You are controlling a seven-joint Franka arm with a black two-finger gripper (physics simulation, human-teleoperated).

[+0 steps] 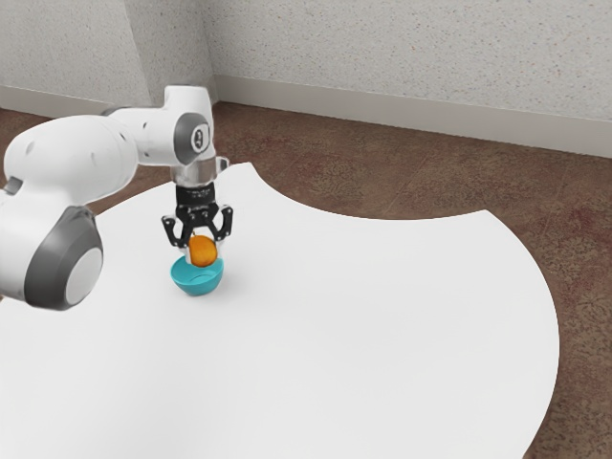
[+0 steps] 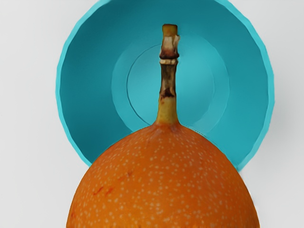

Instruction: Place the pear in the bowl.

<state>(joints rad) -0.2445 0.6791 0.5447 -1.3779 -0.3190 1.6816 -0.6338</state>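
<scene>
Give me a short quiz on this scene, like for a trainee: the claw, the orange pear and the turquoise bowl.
1. True or false: the round turquoise bowl stands open side up on the smooth white table.
2. What is the black two-fingered claw closed on?
A) the bowl's rim
B) the round orange pear
C) the table's edge
3. Fill in the blank: in the wrist view, the pear's brownish stem shows against the ____ of the bowl.

Key: 1 true; 2 B; 3 inside
</scene>
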